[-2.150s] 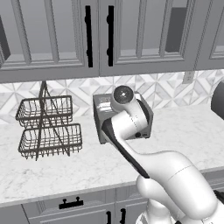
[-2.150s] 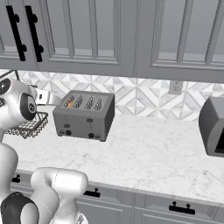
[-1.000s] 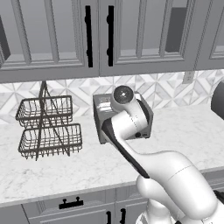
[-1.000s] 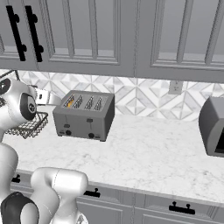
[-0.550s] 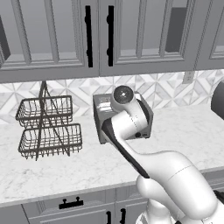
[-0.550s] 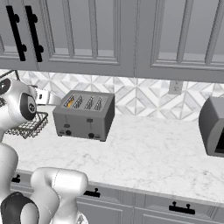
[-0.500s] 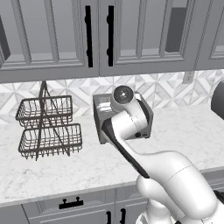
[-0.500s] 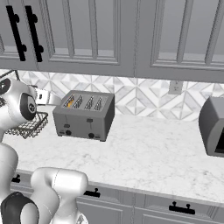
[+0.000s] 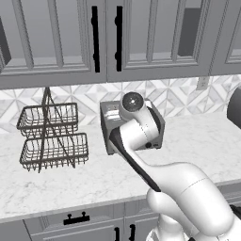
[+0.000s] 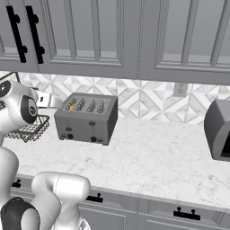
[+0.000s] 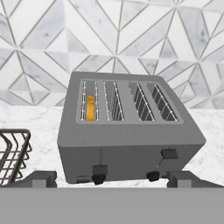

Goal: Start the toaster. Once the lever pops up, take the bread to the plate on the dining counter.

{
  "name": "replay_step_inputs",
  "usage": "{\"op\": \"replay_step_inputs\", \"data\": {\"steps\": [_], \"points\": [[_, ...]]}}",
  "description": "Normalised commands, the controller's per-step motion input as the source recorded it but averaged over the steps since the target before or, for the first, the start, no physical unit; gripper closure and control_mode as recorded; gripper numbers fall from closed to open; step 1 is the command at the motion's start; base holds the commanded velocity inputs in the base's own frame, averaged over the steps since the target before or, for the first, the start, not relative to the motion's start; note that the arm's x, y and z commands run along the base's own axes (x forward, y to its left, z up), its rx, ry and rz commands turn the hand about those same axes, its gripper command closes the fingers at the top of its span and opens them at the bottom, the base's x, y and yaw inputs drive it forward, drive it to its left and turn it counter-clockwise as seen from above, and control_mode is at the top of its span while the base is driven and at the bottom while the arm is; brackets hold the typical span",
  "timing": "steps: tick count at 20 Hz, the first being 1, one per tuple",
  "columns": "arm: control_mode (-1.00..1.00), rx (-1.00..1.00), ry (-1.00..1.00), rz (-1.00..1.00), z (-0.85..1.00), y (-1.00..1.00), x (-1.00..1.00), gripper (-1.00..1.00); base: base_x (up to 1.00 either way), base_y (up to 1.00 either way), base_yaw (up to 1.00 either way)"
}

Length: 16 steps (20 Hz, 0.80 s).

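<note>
The four-slot toaster (image 11: 131, 135) is seen standing on the white, grey-veined marble counter (image 10: 152, 157), close to the tiled backsplash (image 10: 143, 101). In the hand view it is framed at the centre, its front face turned toward the camera, with two black levers (image 11: 100, 169) and two black knobs (image 11: 99, 178) at 6 o'clock on that face. The bread (image 11: 89, 107) is held upright in the leftmost slot, at about 10 o'clock from the toaster's middle; only its golden-orange top edge is shown. In the right base view that same orange edge (image 10: 72, 106) is glimpsed in the slot nearest the wire basket (image 10: 28, 128). The gripper (image 11: 112, 178) is held in front of the toaster, apart from it, and its jaws are spread wide with nothing between them; the fingertips (image 11: 39, 178) are seen at 7 and 5 o'clock of the hand view. In the left base view the two-tier wire basket (image 9: 52, 136) is placed at 9 o'clock from the toaster (image 9: 109, 127), whose body is largely covered by the white arm (image 9: 155, 164).
</note>
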Motion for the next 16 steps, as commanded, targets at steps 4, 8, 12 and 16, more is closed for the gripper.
{"op": "replay_step_inputs", "data": {"steps": [4,8,12,16], "points": [[-1.0,0.0,0.0,0.0,0.0,0.0,0.0,-1.0,0.0,0.0,0.0],[-1.0,0.0,0.0,0.0,0.0,0.0,0.0,-1.0,0.0,0.0,0.0],[-1.0,0.0,0.0,0.0,0.0,0.0,0.0,-1.0,0.0,0.0,0.0],[-1.0,0.0,0.0,0.0,0.0,0.0,0.0,-1.0,0.0,0.0,0.0]]}}
